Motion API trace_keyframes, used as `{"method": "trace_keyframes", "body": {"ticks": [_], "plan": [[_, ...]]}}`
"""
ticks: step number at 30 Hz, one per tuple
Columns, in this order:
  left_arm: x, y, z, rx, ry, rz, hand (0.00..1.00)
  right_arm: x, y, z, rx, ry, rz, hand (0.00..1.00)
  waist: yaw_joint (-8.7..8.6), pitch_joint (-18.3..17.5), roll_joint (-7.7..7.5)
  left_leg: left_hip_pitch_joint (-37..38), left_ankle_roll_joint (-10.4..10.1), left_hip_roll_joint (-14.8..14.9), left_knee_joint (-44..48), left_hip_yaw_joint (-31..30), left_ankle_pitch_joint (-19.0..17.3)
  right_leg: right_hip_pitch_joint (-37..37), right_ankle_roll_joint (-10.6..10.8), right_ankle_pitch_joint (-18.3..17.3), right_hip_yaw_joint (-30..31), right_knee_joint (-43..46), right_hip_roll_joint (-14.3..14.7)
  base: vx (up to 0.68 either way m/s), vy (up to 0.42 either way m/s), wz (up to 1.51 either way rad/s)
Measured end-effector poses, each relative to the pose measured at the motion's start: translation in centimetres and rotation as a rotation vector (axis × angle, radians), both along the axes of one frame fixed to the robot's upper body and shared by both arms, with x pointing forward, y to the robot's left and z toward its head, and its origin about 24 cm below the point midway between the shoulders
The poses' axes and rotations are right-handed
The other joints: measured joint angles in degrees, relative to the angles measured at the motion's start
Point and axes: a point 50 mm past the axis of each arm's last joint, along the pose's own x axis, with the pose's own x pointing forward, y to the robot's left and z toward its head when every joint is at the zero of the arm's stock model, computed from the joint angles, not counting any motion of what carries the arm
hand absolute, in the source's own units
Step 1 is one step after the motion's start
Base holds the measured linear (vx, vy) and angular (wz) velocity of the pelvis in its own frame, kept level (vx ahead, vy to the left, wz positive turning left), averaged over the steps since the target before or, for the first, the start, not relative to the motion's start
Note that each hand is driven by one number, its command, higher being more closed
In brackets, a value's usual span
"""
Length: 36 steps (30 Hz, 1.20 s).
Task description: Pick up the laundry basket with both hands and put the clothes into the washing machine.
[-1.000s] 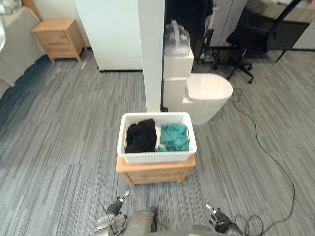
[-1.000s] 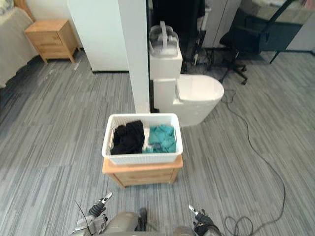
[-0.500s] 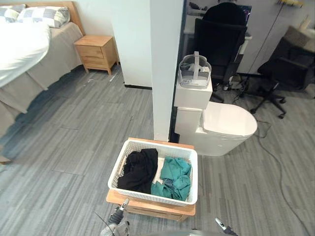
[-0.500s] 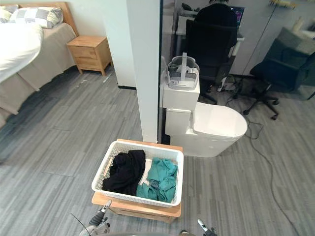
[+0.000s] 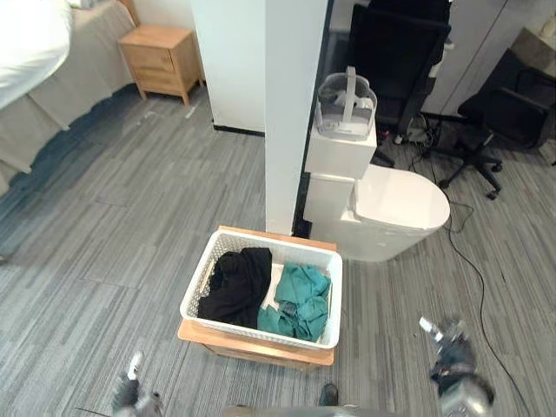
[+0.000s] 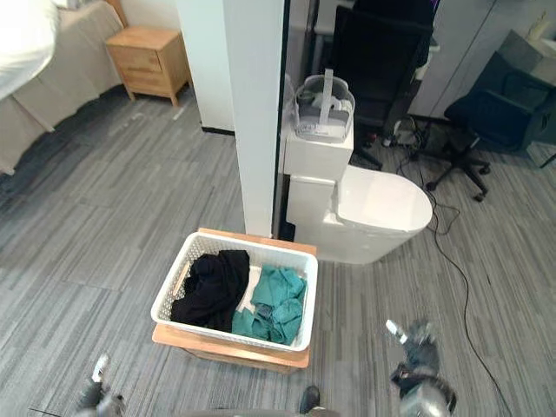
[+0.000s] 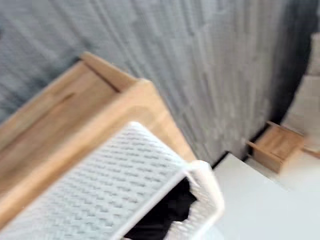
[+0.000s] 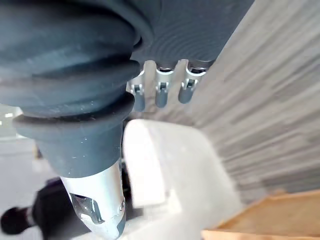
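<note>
Currently: reach phase, grasp not yet made. Basket (image 5: 252, 328) sits on stand (image 5: 254, 348), covering most of its top. Black clothes (image 5: 234, 287) fill its left half, teal clothes (image 5: 300, 304) its right. Left hand (image 5: 132, 395) is low, off the stand's front left corner; empty, but whether open or closed cannot be told. Right hand (image 5: 452, 360) is well apart to the right, fingers (image 8: 161, 92) relaxed, empty. Next, probably: both hands to opposite rims, grip evenly, lift level.

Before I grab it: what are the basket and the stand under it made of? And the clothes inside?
Basket: looks like white moulded plastic, matte, with a woven-pattern wall and a smooth rim. Stand: light wood with visible grain, possibly veneer. Black garment and teal garment: soft, crumpled fabric; the fibre cannot be told.
</note>
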Motion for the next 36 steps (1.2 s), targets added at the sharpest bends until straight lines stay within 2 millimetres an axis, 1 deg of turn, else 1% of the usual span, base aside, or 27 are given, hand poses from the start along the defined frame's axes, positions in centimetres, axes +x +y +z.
{"method": "trace_keyframes", "body": {"ticks": [1, 2, 3, 4, 5, 6, 7, 9, 10, 12, 14, 15, 17, 19, 21, 23, 24, 27, 29, 31, 34, 36], "plan": [[1.0, 0.3, 0.9, 0.031, -0.044, -0.006, 0.0, 0.6, 0.0, 0.6, -0.017, -0.022, 0.006, 0.0, 0.0, 0.76, 0.15, -0.13, -0.08, 0.02, 0.39, 0.04, -0.05, -0.14, -0.02, -0.01, -0.01, 0.38, -0.04, 0.0, 0.0, 0.0], [2.9, 0.7, 2.7, 0.088, -0.12, -0.013, 0.0, 1.7, 0.3, 1.6, -0.048, -0.055, 0.023, 0.0, 0.12, 2.13, 0.2, -1.0, -0.35, 0.02, 1.46, 0.27, -0.33, -1.06, -0.2, -0.13, 0.02, 1.35, -0.18, -0.08, -0.005, -0.06], [4.6, 1.0, 4.4, 0.131, -0.182, -0.023, 0.0, 3.1, 0.8, 2.6, -0.068, -0.094, 0.055, 0.0, 0.25, 3.32, 0.64, -2.46, -0.46, -0.01, 2.41, 0.45, -0.54, -2.52, -0.44, -0.27, 0.1, 2.15, -0.33, -0.09, -0.007, -0.07], [5.4, 1.2, 5.1, 0.153, -0.206, -0.034, 0.0, 3.7, 1.1, 3.0, -0.076, -0.11, 0.073, 0.0, 0.26, 4.0, 0.83, -3.24, -0.48, -0.04, 2.95, 0.52, -0.6, -3.17, -0.46, -0.28, 0.21, 2.41, -0.4, -0.1, -0.016, -0.1], [7.3, 1.4, 6.7, 0.203, -0.244, -0.065, 0.0, 4.9, 1.7, 3.7, -0.089, -0.133, 0.121, 0.0, 0.53, 5.22, 1.16, -4.61, -0.51, -0.02, 3.75, 0.73, -0.65, -4.72, -0.52, -0.29, 0.61, 3.19, -0.38, -0.09, -0.033, -0.19], [9.2, 1.3, 8.1, 0.253, -0.267, -0.105, 0.0, 6.0, 2.3, 4.4, -0.112, -0.15, 0.172, 0.0, 1.57, 6.38, 1.22, -5.42, -0.52, 0.13, 4.13, 1.3, -0.65, -6.09, -0.69, -0.29, 1.27, 3.99, -0.25, -0.09, -0.041, -0.21], [10.0, 1.2, 8.7, 0.274, -0.28, -0.123, 0.0, 6.6, 2.5, 4.8, -0.124, -0.161, 0.194, 0.0, 1.7, 6.83, 1.21, -5.9, -0.52, 0.19, 4.48, 1.39, -0.65, -6.58, -0.83, -0.25, 1.43, 4.19, -0.19, -0.08, -0.051, -0.13], [13.2, 0.4, 11.0, 0.363, -0.308, -0.212, 0.0, 9.6, 3.7, 7.3, -0.172, -0.245, 0.274, 0.0, 1.74, 9.29, 1.07, -6.87, -0.62, 0.35, 5.76, 1.25, -0.71, -7.04, -1.43, 0.17, 1.54, 4.57, -0.03, -0.08, -0.046, -0.01], [14.0, 0.0, 11.5, 0.377, -0.314, -0.236, 0.0, 10.2, 4.1, 7.9, -0.182, -0.265, 0.291, 0.0, 1.77, 9.71, 0.95, -7.03, -0.65, 0.37, 5.96, 1.21, -0.73, -7.15, -1.47, 0.2, 1.6, 4.65, -0.02, -0.07, -0.03, -0.02], [16.5, -1.2, 12.5, 0.404, -0.319, -0.304, 0.0, 12.7, 6.0, 9.4, -0.187, -0.315, 0.361, 0.0, 1.83, 10.78, 0.04, -8.71, -0.72, 0.33, 7.09, 1.18, -0.77, -8.59, -1.78, 0.46, 1.8, 5.11, -0.02, -0.07, -0.021, -0.03], [18.1, -2.3, 13.0, 0.411, -0.318, -0.352, 0.0, 13.7, 7.0, 9.6, -0.178, -0.32, 0.402, 0.0, 2.21, 12.2, -0.33, -9.31, -0.73, 0.35, 7.69, 1.08, -0.77, -8.87, -2.02, 0.75, 1.83, 5.12, 0.04, -0.05, -0.017, -0.01], [19.3, -3.4, 13.4, 0.425, -0.309, -0.404, 0.0, 14.3, 7.8, 9.5, -0.163, -0.311, 0.431, 0.0, 2.81, 13.36, -0.53, -9.59, -0.73, 0.38, 8.02, 1.01, -0.77, -8.99, -2.28, 0.99, 1.84, 5.09, 0.1, -0.07, -0.02, 0.02], [20.6, -4.7, 13.9, 0.456, -0.293, -0.47, 0.0, 15.3, 8.9, 9.3, -0.133, -0.289, 0.469, 0.0, 3.12, 15.2, -0.6, -10.73, -0.81, 0.34, 9.06, 0.55, -0.81, -9.51, -2.38, 1.4, 1.7, 5.06, 0.13, -0.07, -0.012, 0.04], [21.6, -5.6, 14.3, 0.486, -0.27, -0.514, 0.0, 16.2, 9.9, 9.3, -0.089, -0.28, 0.491, 0.0, 3.3, 16.41, -0.71, -12.28, -0.81, 0.33, 9.89, 0.49, -0.81, -10.68, -2.52, 2.1, 1.79, 4.93, 0.2, -0.05, -0.004, -0.02], [22.3, -6.1, 14.3, 0.503, -0.231, -0.537, 0.0, 17.0, 10.7, 9.0, -0.065, -0.257, 0.505, 0.0, 3.49, 17.39, -0.75, -12.98, -0.81, 0.42, 10.33, 0.54, -0.81, -10.82, -2.67, 3.06, 1.9, 3.92, 0.49, -0.04, 0.001, -0.05], [23.0, -6.5, 14.4, 0.516, -0.205, -0.557, 0.0, 17.7, 11.2, 9.1, -0.045, -0.25, 0.51, 0.0, 4.02, 18.38, -0.86, -13.95, -0.99, 0.63, 11.21, 0.62, -0.94, -10.95, -2.81, 4.35, 2.35, 2.59, 1.03, -0.06, 0.005, -0.11], [23.6, -6.7, 15.1, 0.535, -0.205, -0.561, 0.0, 18.1, 11.4, 9.0, -0.037, -0.235, 0.513, 0.0, 4.43, 18.75, -0.97, -14.84, -1.04, 0.79, 11.78, 0.59, -0.97, -11.02, -2.78, 5.14, 2.51, 1.28, 1.33, -0.06, 0.008, -0.11], [24.7, -7.0, 16.5, 0.59, -0.205, -0.57, 0.0, 19.1, 12.3, 8.5, -0.014, -0.181, 0.537, 0.0, 4.7, 19.38, -1.1, -17.44, -1.26, 1.19, 13.38, 0.19, -1.13, -11.95, -3.03, 6.51, 2.48, -0.32, 2.09, -0.07, 0.001, 0.0], [25.1, -7.0, 17.2, 0.621, -0.199, -0.578, 0.0, 19.5, 12.9, 8.3, 0.009, -0.162, 0.544, 0.0, 4.64, 19.43, -1.17, -18.76, -1.27, 1.23, 14.06, -0.09, -1.13, -12.5, -3.2, 7.29, 2.3, -1.07, 2.27, -0.05, 0.003, 0.01], [25.4, -7.2, 17.5, 0.664, -0.181, -0.594, 0.0, 19.7, 13.1, 8.1, 0.028, -0.144, 0.538, 0.0, 4.64, 19.83, -1.24, -19.32, -1.25, 1.18, 14.78, -0.15, -1.15, -12.55, -3.02, 7.7, 2.38, -1.41, 2.32, -0.04, 0.015, 0.0], [26.2, -7.8, 18.7, 0.728, -0.174, -0.615, 0.0, 20.2, 13.1, 7.8, 0.054, -0.113, 0.527, 0.0, 4.59, 20.17, -1.81, -21.49, -1.16, 1.07, 15.93, -0.48, -1.25, -13.19, -2.81, 8.91, 2.29, -2.77, 2.41, -0.07, 0.035, 0.04], [26.6, -7.9, 19.3, 0.763, -0.167, -0.627, 0.0, 20.8, 13.1, 8.4, 0.081, -0.132, 0.516, 0.0, 4.52, 20.2, -1.87, -23.37, -1.05, 0.87, 17.19, -0.75, -1.33, -14.15, -2.44, 9.46, 2.28, -3.22, 2.34, -0.07, 0.045, 0.03]]}}
